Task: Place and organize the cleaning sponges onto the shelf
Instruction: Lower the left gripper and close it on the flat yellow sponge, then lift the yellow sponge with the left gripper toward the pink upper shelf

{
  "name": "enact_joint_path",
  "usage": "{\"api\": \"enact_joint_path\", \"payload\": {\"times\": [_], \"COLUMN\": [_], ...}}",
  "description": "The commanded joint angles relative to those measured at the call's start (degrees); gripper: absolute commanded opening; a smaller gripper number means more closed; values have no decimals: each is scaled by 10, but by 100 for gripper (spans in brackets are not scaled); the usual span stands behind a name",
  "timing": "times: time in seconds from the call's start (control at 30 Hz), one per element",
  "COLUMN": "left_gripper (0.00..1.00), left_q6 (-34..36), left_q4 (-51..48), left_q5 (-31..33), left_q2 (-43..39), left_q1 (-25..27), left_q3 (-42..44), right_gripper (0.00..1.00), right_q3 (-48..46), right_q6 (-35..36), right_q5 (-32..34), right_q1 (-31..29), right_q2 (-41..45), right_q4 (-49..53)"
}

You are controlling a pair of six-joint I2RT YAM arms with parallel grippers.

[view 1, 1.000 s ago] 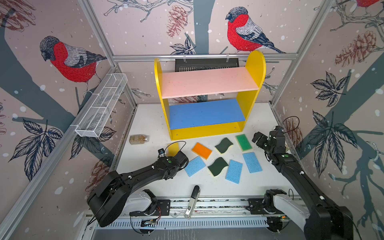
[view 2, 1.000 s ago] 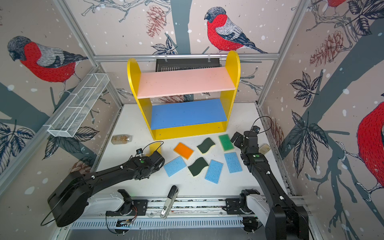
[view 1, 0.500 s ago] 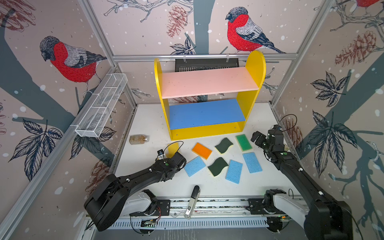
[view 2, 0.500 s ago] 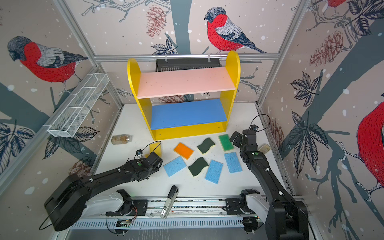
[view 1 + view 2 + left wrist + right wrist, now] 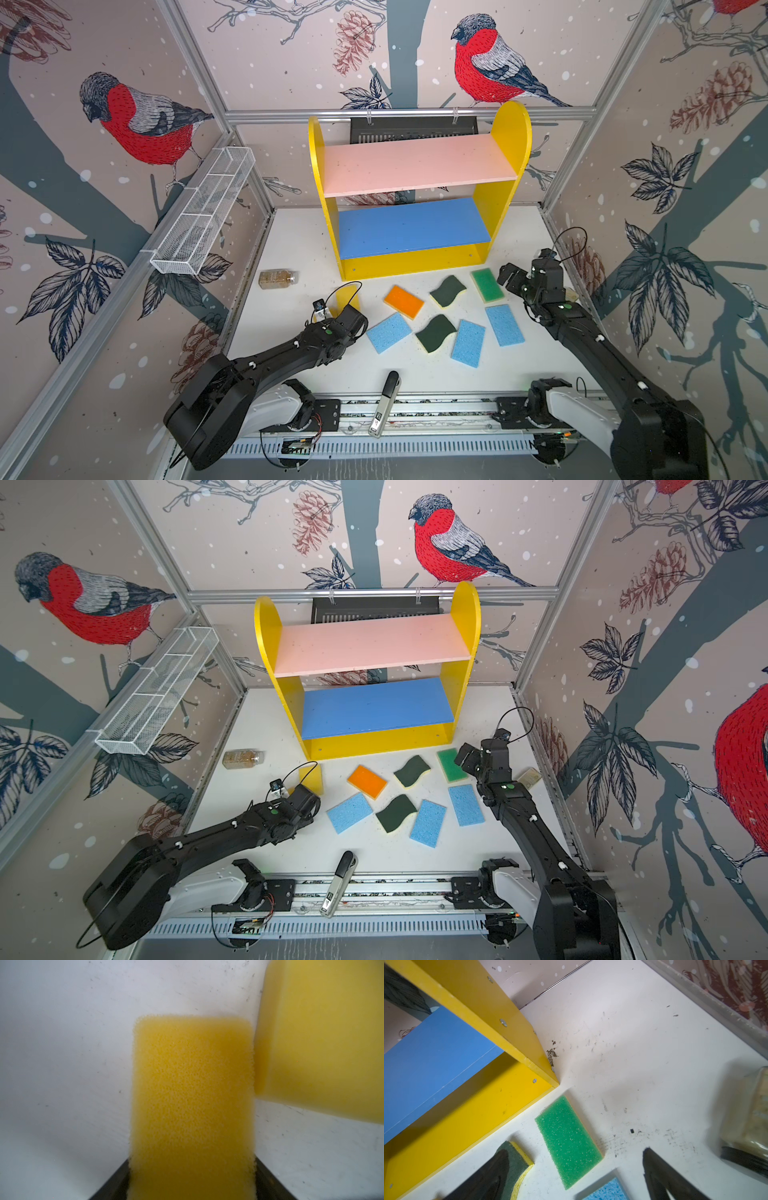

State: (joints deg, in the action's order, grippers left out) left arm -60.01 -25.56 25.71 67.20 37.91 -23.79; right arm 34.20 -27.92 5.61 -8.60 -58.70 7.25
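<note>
Starting at the far left, the white mesh basket [image 5: 199, 220] is hanging on the wall frame. Below it, the brownish bottle [image 5: 277, 278] is lying on its side on the white desk [image 5: 274, 328]. Next, the left gripper [image 5: 351, 311] is reaching low over the desk with a yellow sponge [image 5: 346, 296] poking out ahead of it. In the left wrist view that yellow sponge [image 5: 191, 1095] is sitting between the dark fingers [image 5: 268, 1184], which are flanking its sides. Whether they are really pinching it, I cannot tell. A second yellow block [image 5: 320, 1043] is showing blurred just beside it. In the middle, the shelf [image 5: 415, 262] is standing at the back of the desk, with nothing lying on its pink board [image 5: 415, 166] or its blue board [image 5: 411, 228]. In front of it the sponges are all lying flat on the desk: a light blue sponge [image 5: 388, 332], the orange-topped sponge [image 5: 403, 301], the rear wavy sponge [image 5: 448, 291], and the front wavy sponge [image 5: 436, 333] edge to edge with another light blue sponge [image 5: 468, 343]. After those come the green-topped sponge [image 5: 487, 284] near the shelf's right corner and a third light blue sponge [image 5: 504, 325]. The right gripper [image 5: 508, 277] is hovering just beside the green-topped sponge, its jaws spread wide and holding nothing. Behind that arm, a pale tan object [image 5: 528, 777] is lying by the wall, too blurred to identify.
</note>
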Motion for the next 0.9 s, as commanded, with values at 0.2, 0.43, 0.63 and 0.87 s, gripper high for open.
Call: {"api": "enact_joint_path", "payload": {"times": [0.2,0.43,0.63,0.87], "left_gripper": [67,65,63,62], "left_q6": [6,0,8,7], "left_q4": [0,-60,-113,-145], "left_q5": [-27,-26,-32,-54], "left_q2": [-19,-52,-88,-152], "left_q1": [-1,-1,-1,1], "left_q3": [13,-3,-33,-74], "right_gripper": [99,99,99,99], "right_q3": [5,1,11,54], "right_q6": [21,12,14,43], "right_q5": [-17,-22,-24,-49], "right_q1": [-41,-57,-70,-86], "right_q2": [31,53,53,58], "right_q4": [35,46,57,96]}}
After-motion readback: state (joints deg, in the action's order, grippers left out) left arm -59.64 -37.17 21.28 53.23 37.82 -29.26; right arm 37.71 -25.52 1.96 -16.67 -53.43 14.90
